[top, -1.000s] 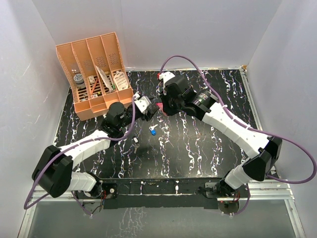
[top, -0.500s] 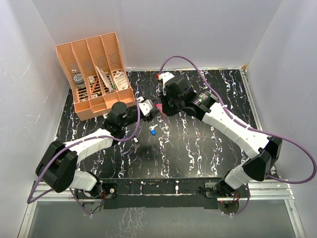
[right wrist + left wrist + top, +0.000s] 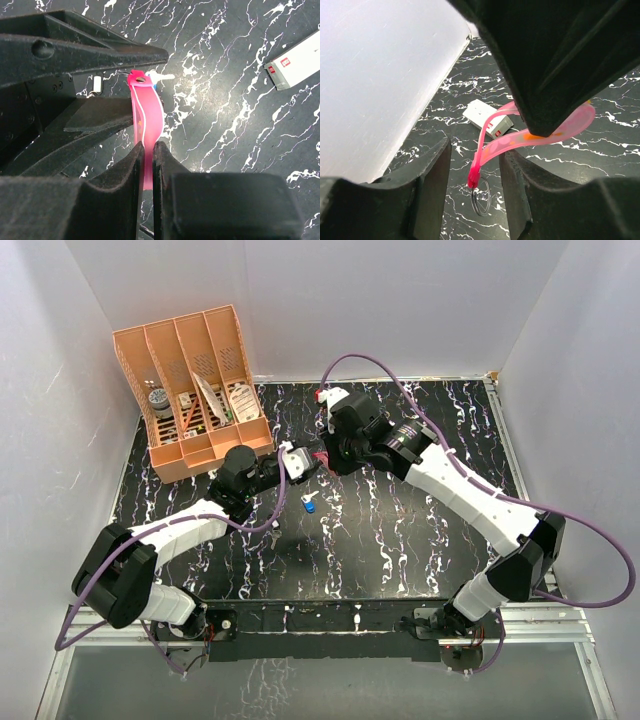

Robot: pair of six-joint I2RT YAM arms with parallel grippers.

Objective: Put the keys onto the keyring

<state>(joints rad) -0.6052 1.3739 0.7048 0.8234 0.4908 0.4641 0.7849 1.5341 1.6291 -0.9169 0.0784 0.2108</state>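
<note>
My right gripper (image 3: 322, 456) (image 3: 148, 146) is shut on the pink-red strap (image 3: 146, 112) of the keyring and holds it above the table. The strap (image 3: 520, 142) hangs down and the thin silver ring (image 3: 481, 200) dangles from its end. My left gripper (image 3: 300, 464) (image 3: 476, 152) is open, with one finger on each side of the strap end and ring, not touching them. The blue-headed key (image 3: 309, 505) lies on the black table below the grippers. The dark-headed key (image 3: 274, 532) lies nearer the left arm.
A white box with a red label (image 3: 487, 117) (image 3: 295, 62) lies on the black marbled table (image 3: 400, 540) near the back wall. An orange slotted organizer (image 3: 190, 390) stands at the back left. White walls enclose the table on three sides.
My left gripper has moved right, closing in on the strap end and ring. My right gripper has stayed almost still with the strap.
</note>
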